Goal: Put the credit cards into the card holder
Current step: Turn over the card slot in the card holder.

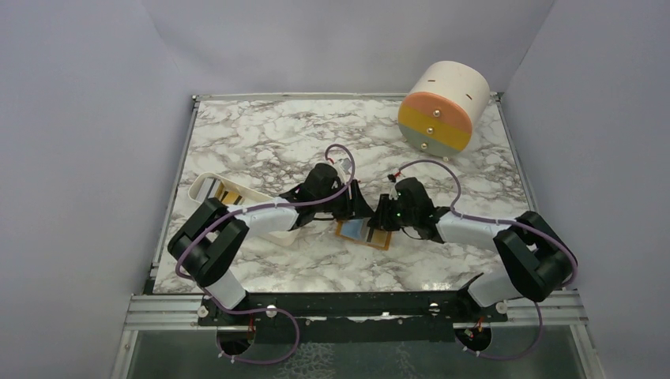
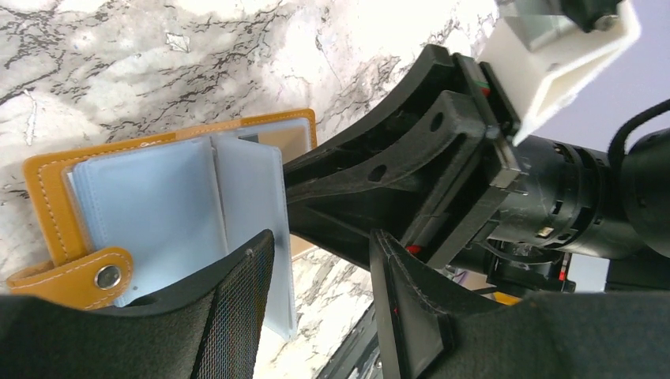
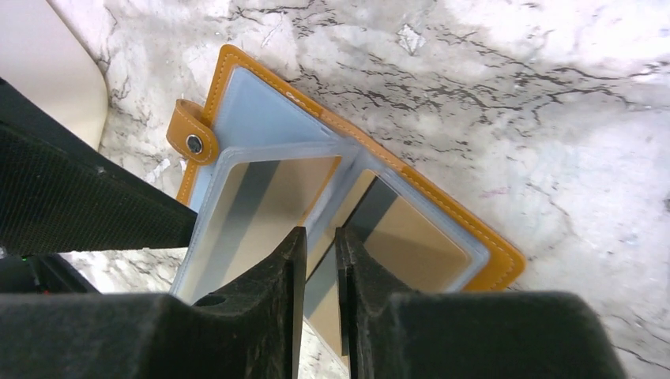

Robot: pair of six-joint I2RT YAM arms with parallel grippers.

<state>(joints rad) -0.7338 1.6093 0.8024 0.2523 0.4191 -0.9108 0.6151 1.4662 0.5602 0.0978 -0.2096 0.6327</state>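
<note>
The card holder (image 1: pixel 359 231) lies open on the marble between both grippers, orange border (image 2: pixel 47 181) around blue-grey sleeves, snap stud (image 3: pixel 193 143) on its tab. Two golden credit cards sit in its sleeves, one on the left (image 3: pixel 272 197) and one on the right (image 3: pixel 419 233). My right gripper (image 3: pixel 320 233) hovers over the fold with its fingers a narrow slit apart, nothing pinched. My left gripper (image 2: pixel 322 241) stands open at the holder's other side, a loose sleeve leaf (image 2: pixel 276 260) resting against its mesh finger (image 2: pixel 237 316). More golden cards (image 1: pixel 231 194) lie in the tray.
A white oblong tray (image 1: pixel 207 183) stands left of the holder, partly under my left arm. A big cream-and-orange drum (image 1: pixel 442 106) sits at the back right. The two grippers (image 1: pixel 351 212) (image 1: pixel 382 219) nearly touch above the holder.
</note>
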